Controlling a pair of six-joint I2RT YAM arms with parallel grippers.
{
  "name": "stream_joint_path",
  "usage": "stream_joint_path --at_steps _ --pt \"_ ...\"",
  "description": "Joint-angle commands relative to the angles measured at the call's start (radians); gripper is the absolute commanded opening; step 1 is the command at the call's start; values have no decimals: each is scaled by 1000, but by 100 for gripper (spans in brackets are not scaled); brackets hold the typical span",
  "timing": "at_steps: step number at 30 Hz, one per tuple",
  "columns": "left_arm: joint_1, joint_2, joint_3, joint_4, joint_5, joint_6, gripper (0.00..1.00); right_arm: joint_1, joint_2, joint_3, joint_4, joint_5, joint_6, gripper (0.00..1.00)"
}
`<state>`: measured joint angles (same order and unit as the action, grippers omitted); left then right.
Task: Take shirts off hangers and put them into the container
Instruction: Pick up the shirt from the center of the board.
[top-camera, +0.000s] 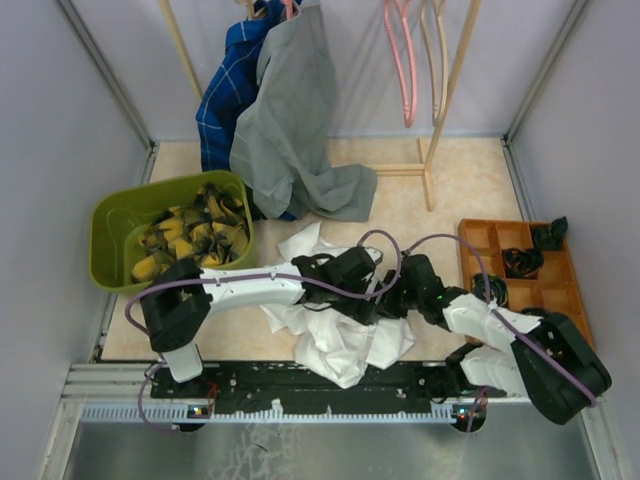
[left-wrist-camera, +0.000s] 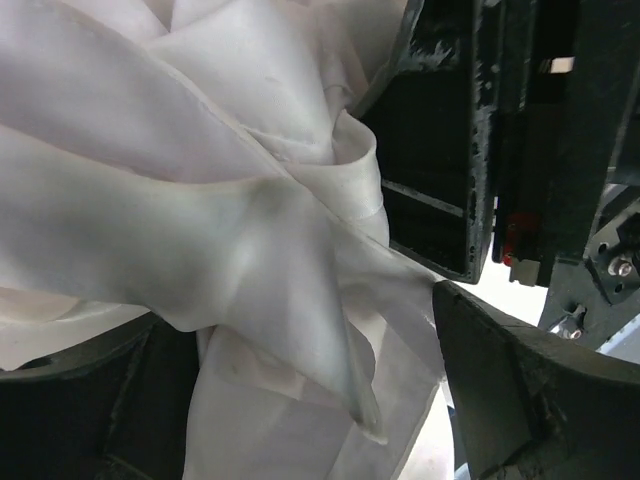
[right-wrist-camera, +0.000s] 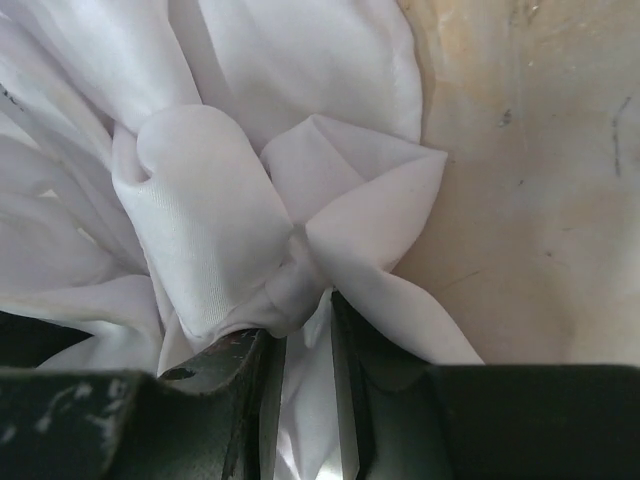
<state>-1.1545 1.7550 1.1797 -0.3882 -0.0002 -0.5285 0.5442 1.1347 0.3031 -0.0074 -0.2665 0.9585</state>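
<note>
White shirt (top-camera: 340, 340) crumpled on bench (top-camera: 440, 225), front centre, between both arms. Right end effector (right-wrist-camera: 300, 385) nearly closed, fingers pinching bunched fold of white shirt. Left end effector (top-camera: 372, 298) just beside it, jaws spread wide, cloth draped loosely between, not clamped. Yellow-and-black plaid shirt (top-camera: 190, 245) lies inside olive-green container (top-camera: 105, 225) at left. Grey shirt (top-camera: 290, 130) hangs at back, hem touching bench; blue check shirt (top-camera: 222, 100) behind it. Bare pink hangers (top-camera: 403, 70) on rack at right.
</note>
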Motion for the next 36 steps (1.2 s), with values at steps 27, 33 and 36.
stream_joint_path --at_steps 27,33,36 --pt "-63 296 82 -272 -264 62 81 9 -613 182 -517 655 -41 62" --pt "-63 147 19 -228 -309 56 20 8 -607 179 -500 657 -47 64" --pt "-63 21 15 -209 -384 52 0 8 -604 181 -498 659 -50 64"
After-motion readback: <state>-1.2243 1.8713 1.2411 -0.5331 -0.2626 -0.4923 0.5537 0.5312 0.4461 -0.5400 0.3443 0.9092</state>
